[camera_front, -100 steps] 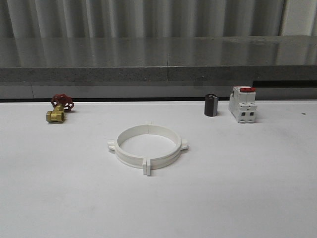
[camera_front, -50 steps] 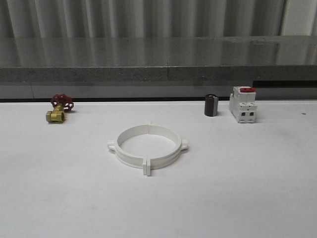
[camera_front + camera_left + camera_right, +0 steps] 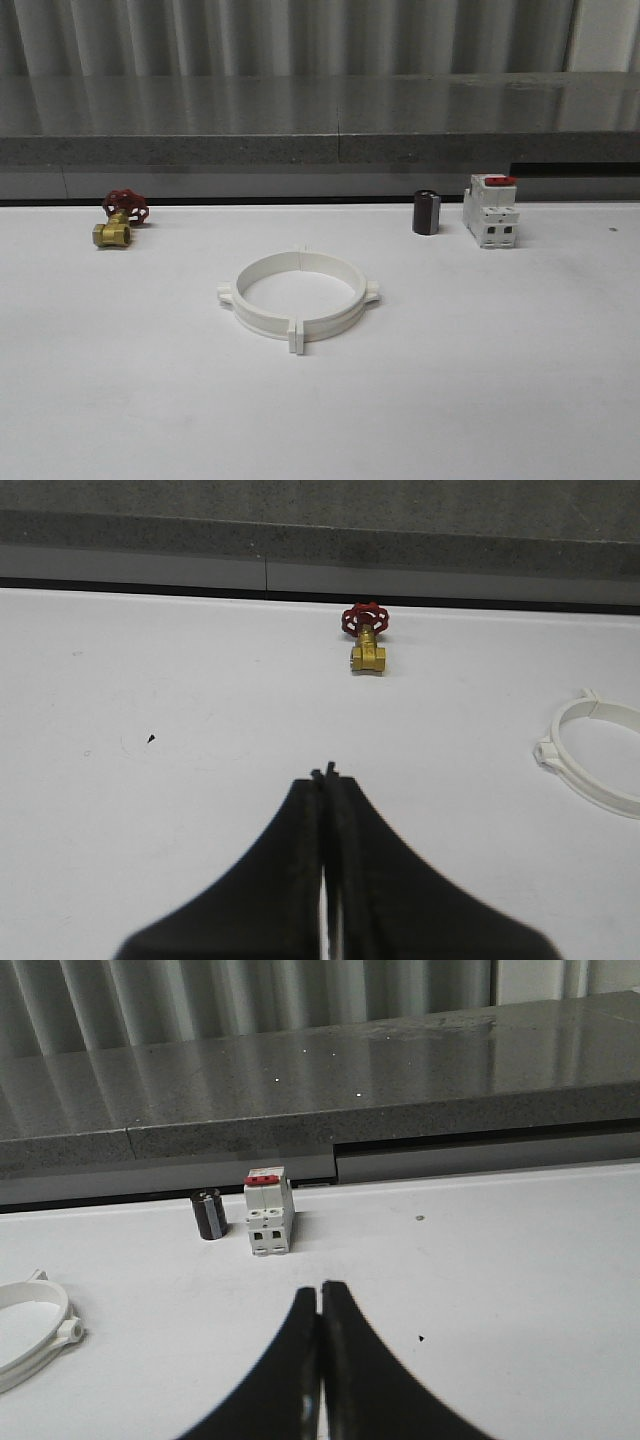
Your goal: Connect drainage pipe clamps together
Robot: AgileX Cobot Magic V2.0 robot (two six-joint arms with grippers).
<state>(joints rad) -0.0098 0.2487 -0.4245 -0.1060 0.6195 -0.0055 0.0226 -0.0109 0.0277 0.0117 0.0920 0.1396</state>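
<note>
The two white drainage pipe clamps (image 3: 298, 299) lie flat in the middle of the table, closed into one ring with tabs meeting at front and back. Part of that ring (image 3: 600, 750) shows in the left wrist view, and an arc of it (image 3: 35, 1330) shows in the right wrist view. My left gripper (image 3: 325, 775) is shut with nothing in it, hovering over bare table well away from the ring. My right gripper (image 3: 320, 1288) is also shut and empty, over bare table short of the breaker.
A brass valve with a red handwheel (image 3: 120, 220) sits at the back left. A small black cylinder (image 3: 426, 212) and a white red-topped breaker (image 3: 490, 211) stand at the back right. A grey stone ledge (image 3: 320, 125) runs behind the white table (image 3: 500, 380).
</note>
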